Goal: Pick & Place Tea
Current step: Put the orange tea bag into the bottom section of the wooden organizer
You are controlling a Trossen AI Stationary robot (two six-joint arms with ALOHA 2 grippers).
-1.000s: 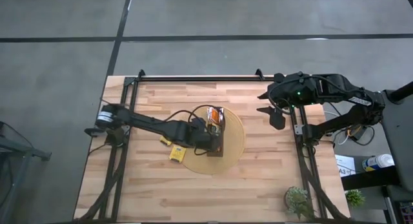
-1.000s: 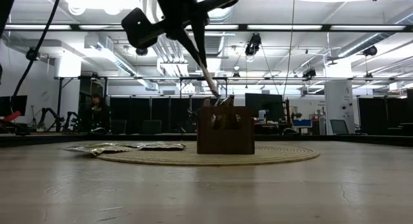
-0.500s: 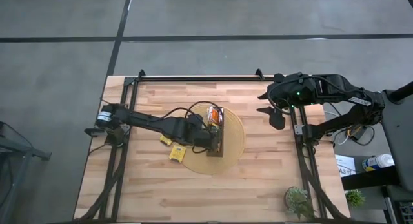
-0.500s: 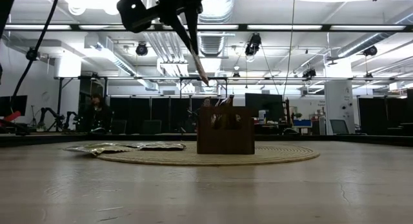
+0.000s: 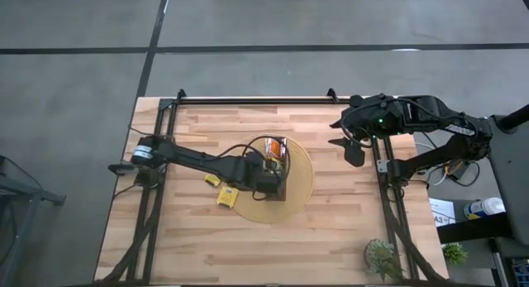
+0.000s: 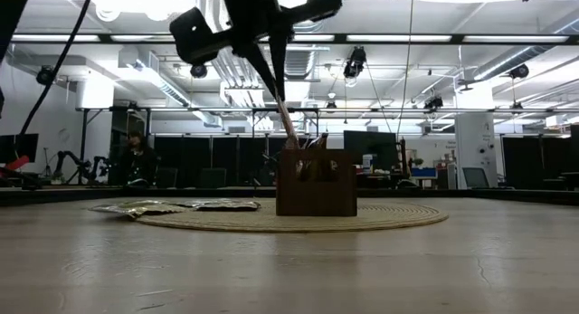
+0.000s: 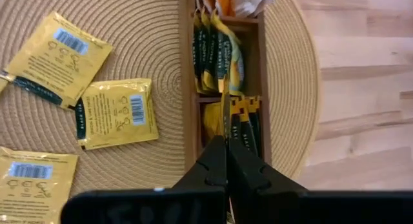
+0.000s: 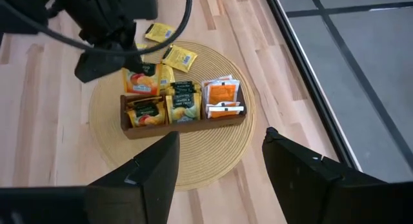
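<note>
I am pinching a yellow tea sachet [image 7: 224, 104] edge-on in my left gripper [image 7: 226, 150], over the tray's [image 7: 188, 88] compartment; right gripper [image 8: 219, 159] waiting, half open.

From above, the left gripper [image 5: 266, 173] hangs over the dark tray [image 5: 277, 169] on the round mat [image 5: 302, 184], yellow sachets [image 5: 225, 196] lying beside, the right gripper [image 5: 347, 134] well apart.
</note>
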